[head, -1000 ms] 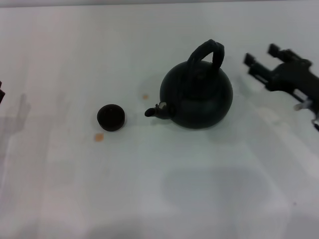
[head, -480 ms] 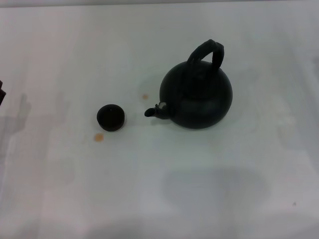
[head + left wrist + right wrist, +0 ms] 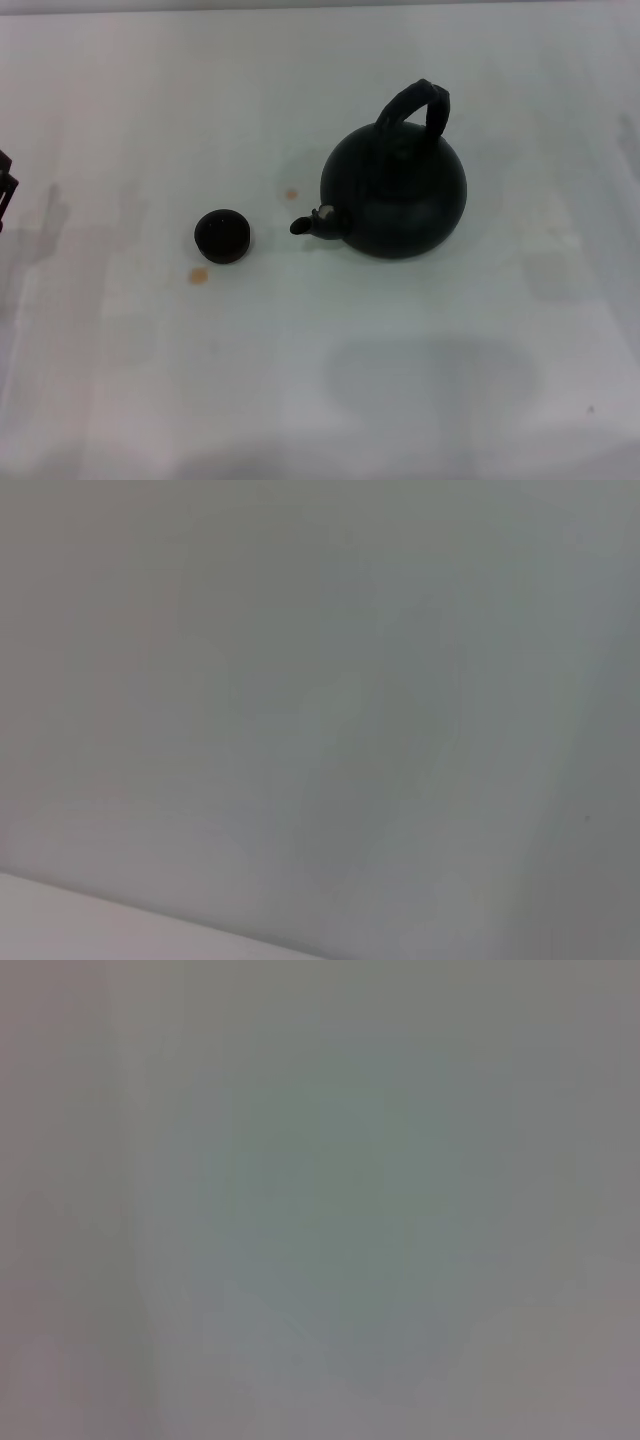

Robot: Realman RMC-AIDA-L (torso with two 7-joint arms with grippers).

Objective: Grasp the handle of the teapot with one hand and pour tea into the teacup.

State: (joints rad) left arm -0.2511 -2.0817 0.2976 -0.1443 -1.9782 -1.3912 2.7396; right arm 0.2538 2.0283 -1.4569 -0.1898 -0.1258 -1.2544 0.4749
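Head view: the teapot [image 3: 394, 193] stands upright on the white counter [image 3: 420, 380], handle [image 3: 415, 108] arched over its top. Off its spout side, apart, sits the teacup [image 3: 222, 236]; two orange tea [image 3: 199, 276] drops lie near the teacup. The left pincer [image 3: 5, 190] shows only at the frame edge far beyond the teacup; state cannot be determined. Wrist views: bare counter only.

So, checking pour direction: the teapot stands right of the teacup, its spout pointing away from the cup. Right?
Not quite. In the head view the teapot does stand right of the teacup, but its spout points toward the cup, not away from it.
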